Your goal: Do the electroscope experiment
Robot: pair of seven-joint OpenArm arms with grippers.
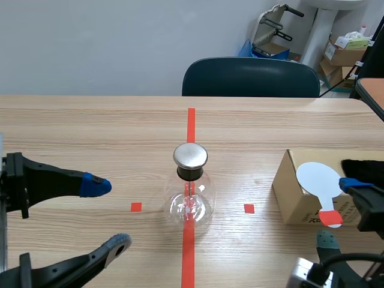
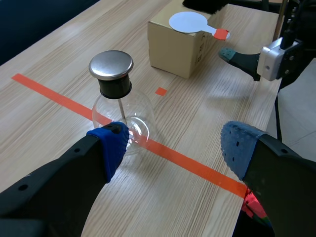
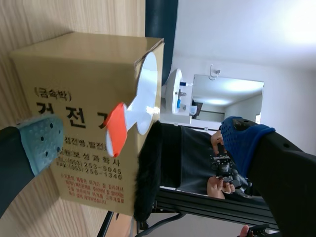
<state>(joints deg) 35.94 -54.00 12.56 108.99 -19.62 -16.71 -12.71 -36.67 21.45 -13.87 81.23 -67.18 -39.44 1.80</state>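
Facing electroscope flask with left gripper spread; bracketing white paddle on cardboard box with right gripper spread.

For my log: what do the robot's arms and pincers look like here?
Both arms are black. Each pincer has two thick black fingers tipped with soft dotted pads: the left pincer carries one blue pad and one greyish; the right pincer one blue, one grey-green pad. A silver camera block and black cable sit at the right wrist.
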